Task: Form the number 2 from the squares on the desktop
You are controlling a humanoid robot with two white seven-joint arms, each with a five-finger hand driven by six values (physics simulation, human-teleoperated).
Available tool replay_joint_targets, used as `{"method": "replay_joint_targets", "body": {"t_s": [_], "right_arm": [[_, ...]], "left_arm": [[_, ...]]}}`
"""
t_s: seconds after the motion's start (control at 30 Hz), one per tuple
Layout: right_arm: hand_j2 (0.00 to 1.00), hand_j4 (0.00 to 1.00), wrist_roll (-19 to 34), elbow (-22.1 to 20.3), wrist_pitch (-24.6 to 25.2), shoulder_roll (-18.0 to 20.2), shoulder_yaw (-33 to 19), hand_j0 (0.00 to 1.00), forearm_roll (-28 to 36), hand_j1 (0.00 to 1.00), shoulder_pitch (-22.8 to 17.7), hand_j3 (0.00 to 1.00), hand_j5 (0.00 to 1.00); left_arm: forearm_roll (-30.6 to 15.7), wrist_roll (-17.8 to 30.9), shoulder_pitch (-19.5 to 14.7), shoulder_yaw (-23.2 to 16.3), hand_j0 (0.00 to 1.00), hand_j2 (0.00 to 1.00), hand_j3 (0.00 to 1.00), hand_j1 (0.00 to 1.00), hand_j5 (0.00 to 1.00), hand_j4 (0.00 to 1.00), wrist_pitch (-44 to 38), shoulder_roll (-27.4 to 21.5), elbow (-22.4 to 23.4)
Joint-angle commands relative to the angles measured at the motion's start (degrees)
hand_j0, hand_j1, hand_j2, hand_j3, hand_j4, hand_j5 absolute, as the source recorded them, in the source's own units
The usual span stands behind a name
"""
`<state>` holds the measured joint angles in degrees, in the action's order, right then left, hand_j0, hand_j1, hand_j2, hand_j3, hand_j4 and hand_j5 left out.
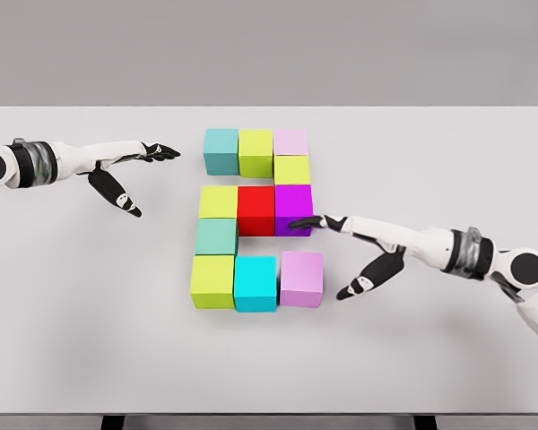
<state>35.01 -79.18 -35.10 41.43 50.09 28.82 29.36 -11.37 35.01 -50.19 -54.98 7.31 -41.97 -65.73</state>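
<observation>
Coloured cubes stand close together mid-table. The top row is a teal cube (221,150), a lime cube (255,152) and a pale pink cube (290,141), with a lime cube (292,169) below the pink. The middle row is lime (218,202), red (256,210) and magenta (293,207). A sea-green cube (216,236) sits under it at the left. The bottom row is lime (212,281), cyan (255,283) and lilac (301,278). My right hand (327,237) is open, fingertips touching the magenta cube's lower right. The left hand (148,166) hovers open, left of the teal cube.
The white table (90,313) spreads wide around the cubes. Its front edge runs along the bottom of the view and a grey wall stands behind it.
</observation>
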Motion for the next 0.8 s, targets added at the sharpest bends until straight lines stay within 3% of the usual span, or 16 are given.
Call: {"method": "replay_joint_targets", "body": {"t_s": [0.0, 0.2, 0.37, 0.53, 0.67, 0.77], "right_arm": [[1.0, 1.0, 0.0, 0.2, 0.1, 0.4, -0.9, 1.0, 0.5, 1.0, -0.1, 1.0, 1.0], [1.0, 1.0, 0.0, -0.1, 0.1, 1.6, -1.1, 1.0, -0.7, 1.0, -0.7, 1.0, 1.0], [1.0, 1.0, 0.0, 0.6, 0.1, 1.6, -7.9, 1.0, -8.7, 1.0, -0.6, 1.0, 1.0], [1.0, 1.0, 0.0, 2.8, 0.1, 1.7, -13.5, 1.0, -11.4, 1.0, -0.3, 1.0, 1.0], [1.0, 1.0, 0.0, 2.0, 0.1, 2.2, -18.2, 1.0, -29.3, 1.0, -0.5, 1.0, 1.0], [0.83, 0.83, 0.0, -0.5, 0.1, 3.9, -19.6, 0.83, -38.9, 0.83, -0.4, 0.83, 0.83]], "left_arm": [[-0.2, 0.0, 0.0, 0.0, 1.0, 1.0, 1.0, 1.0, 1.0, 1.0, 0.0, 0.0, 0.0], [-0.2, 0.0, 0.0, 0.0, 1.0, 1.0, 1.0, 1.0, 1.0, 1.0, 0.1, -0.2, 0.0], [-0.1, 0.0, 0.3, 0.0, 1.0, 1.0, 1.0, 1.0, 1.0, 1.0, 0.1, -0.3, -0.3], [-0.1, 0.0, 0.3, 0.0, 1.0, 1.0, 1.0, 1.0, 1.0, 1.0, 0.1, -0.3, -0.3], [-0.1, 0.0, 0.5, 0.0, 1.0, 1.0, 1.0, 1.0, 1.0, 1.0, 0.1, -0.3, -0.3], [-0.1, 0.0, 0.5, 0.1, 1.0, 1.0, 1.0, 1.0, 1.0, 1.0, 0.1, -0.3, -0.3]]}}
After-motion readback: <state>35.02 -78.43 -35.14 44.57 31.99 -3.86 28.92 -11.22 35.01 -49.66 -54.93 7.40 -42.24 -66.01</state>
